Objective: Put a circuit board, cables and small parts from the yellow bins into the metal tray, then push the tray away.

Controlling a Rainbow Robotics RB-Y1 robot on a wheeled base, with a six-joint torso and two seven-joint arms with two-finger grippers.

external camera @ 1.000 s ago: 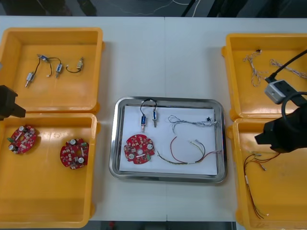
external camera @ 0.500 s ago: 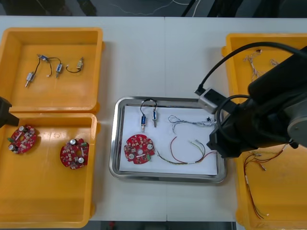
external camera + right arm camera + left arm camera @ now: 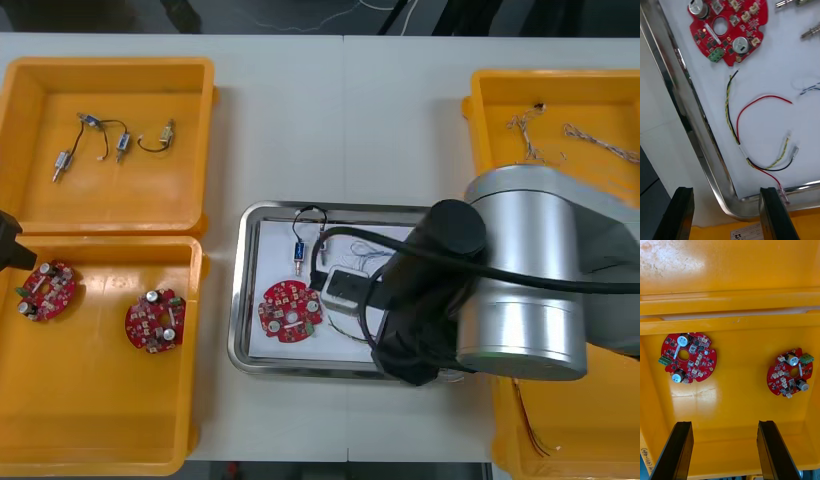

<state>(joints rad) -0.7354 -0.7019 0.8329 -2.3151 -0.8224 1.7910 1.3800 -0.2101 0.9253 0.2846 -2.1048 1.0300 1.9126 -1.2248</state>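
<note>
The metal tray [image 3: 240,300], white inside, holds a red circuit board [image 3: 290,310] and small metal parts on a black cable [image 3: 305,240]. My right arm [image 3: 510,290] reaches over the tray's right half. In the right wrist view my right gripper [image 3: 728,215] is open above the tray's corner rim [image 3: 696,123]. Beyond its fingers lie the red and yellow cable [image 3: 752,131], the circuit board [image 3: 728,28] and an end of the blue and white cable [image 3: 810,89]. My left gripper [image 3: 726,452] hangs open over the near left bin, above two circuit boards [image 3: 688,357] [image 3: 790,372].
The far left bin [image 3: 110,60] holds small metal parts on black cables [image 3: 115,140]. Two boards [image 3: 45,290] [image 3: 155,322] lie in the near left bin. The far right bin [image 3: 480,100] holds blue and white cables [image 3: 530,135]. Bare table lies beyond the tray.
My right arm has swung left from over the right bins to above the tray, hiding the tray's right half. The left arm has drawn a little further off the left edge.
</note>
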